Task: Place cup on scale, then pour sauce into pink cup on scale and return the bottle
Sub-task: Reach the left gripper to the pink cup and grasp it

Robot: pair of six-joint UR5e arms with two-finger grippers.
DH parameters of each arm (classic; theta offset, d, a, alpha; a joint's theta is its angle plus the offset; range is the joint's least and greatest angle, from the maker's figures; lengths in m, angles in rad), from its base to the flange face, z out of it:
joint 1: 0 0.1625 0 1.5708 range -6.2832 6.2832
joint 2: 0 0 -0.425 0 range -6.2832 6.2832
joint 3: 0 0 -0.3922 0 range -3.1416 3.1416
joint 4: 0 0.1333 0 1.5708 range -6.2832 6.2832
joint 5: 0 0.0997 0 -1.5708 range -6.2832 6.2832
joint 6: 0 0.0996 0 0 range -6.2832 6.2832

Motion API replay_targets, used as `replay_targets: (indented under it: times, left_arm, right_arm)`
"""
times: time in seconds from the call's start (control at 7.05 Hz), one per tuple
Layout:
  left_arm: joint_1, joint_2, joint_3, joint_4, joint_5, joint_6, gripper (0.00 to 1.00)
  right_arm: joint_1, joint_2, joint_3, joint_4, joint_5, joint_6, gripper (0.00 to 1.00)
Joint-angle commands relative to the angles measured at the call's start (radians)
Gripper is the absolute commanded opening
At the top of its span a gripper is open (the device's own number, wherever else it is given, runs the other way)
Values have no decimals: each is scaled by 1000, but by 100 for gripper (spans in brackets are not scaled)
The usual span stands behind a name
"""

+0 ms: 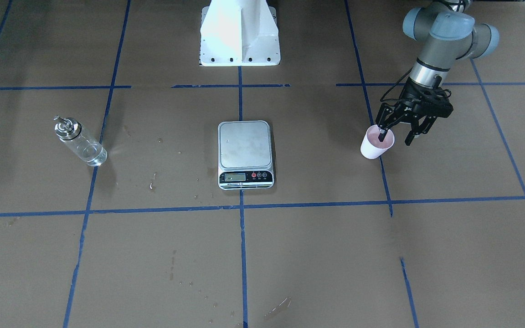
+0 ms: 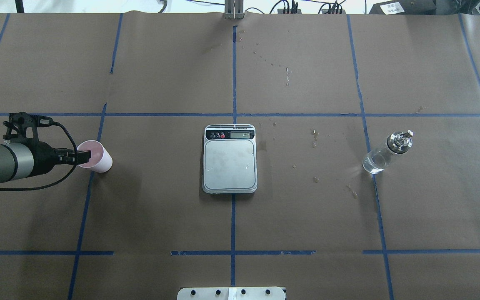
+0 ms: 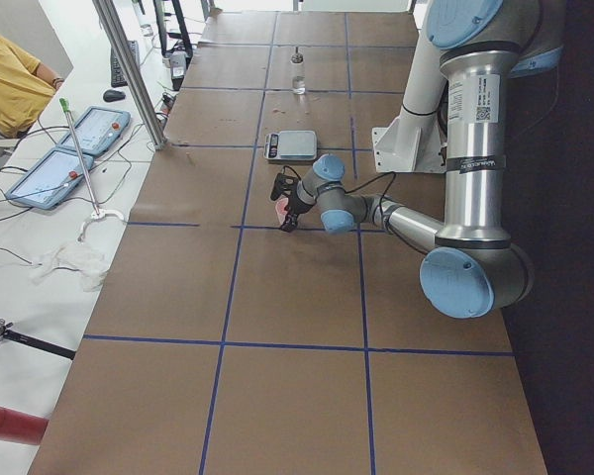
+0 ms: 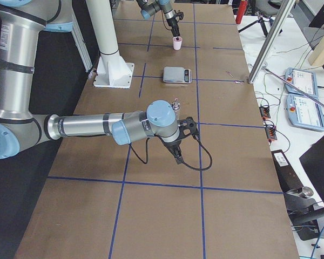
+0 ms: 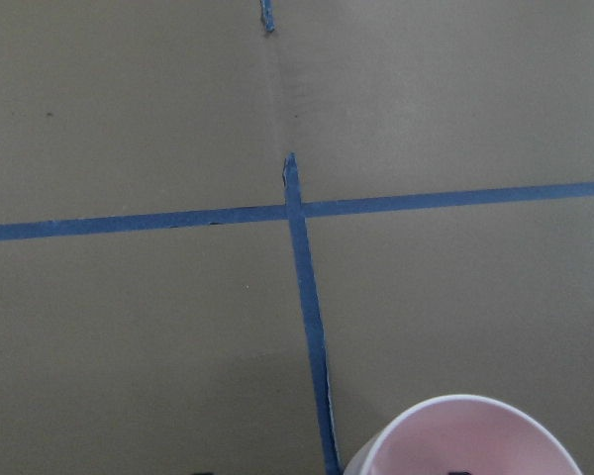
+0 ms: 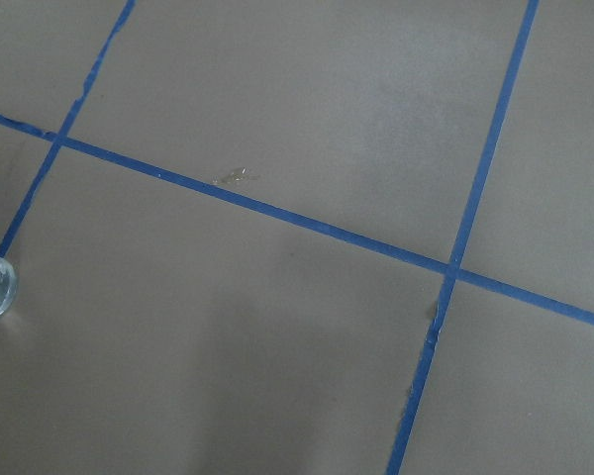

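L hand (image 1: 395,138) down at the cup (image 1: 375,146), closing, jaws spread wide. One finger (image 1: 382,134) inside the pink mouth, the other outside and apart from the wall. Straddles the rim on the side away from the scale (image 1: 245,152); no squeeze on the cup. In L wrist view, only part of the rim and pink inside at the bottom edge.

Cup upright on the worktop (image 1: 290,255), just beside a blue tape line (image 1: 383,177), well apart from the scale, not yet on it.

Scale at centre of the worktop, across another tape line, steel platform up, black strip w/ display and red button toward the operators' side.

Bottle (image 1: 80,141) upright on the far side of the scale from the cup, well apart from both, silver cap and spout on top, base on a tape line. Clear liquid inside, level hard to tell.

R arm low over the worktop in R side view, R hand (image 4: 178,150) angled down near the bottle; open or clenched: cannot tell. In R wrist view, bottle's glass base at the left edge, otherwise brown paper and tape.

White robot base (image 1: 239,34) behind the scale. In L side view, person (image 3: 10,79) in a yellow top at far left, two tablets (image 3: 69,148) close by.
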Motion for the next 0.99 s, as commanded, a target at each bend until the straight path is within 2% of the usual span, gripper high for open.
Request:
replay_targets:
  times: [0.0, 0.28, 0.43, 0.57, 0.85]
  left_arm:
    - [4, -1, -1, 9, 1, 1, 0]
    - [4, -6, -1, 11, -7, 10, 0]
    - [4, -38, -3, 50, -7, 11, 0]
    - [4, -78, -26, 117, -9, 11, 0]
    - [4, -227, -110, 377, -10, 1, 0]
  right_arm:
    - [0, -1, -1, 0, 0, -1, 100]
    - [0, -1, -1, 0, 0, -1, 100]
    - [0, -1, -1, 0, 0, -3, 100]
    - [0, -4, -1, 0, 0, -3, 100]
    - [0, -5, -1, 0, 0, -3, 100]
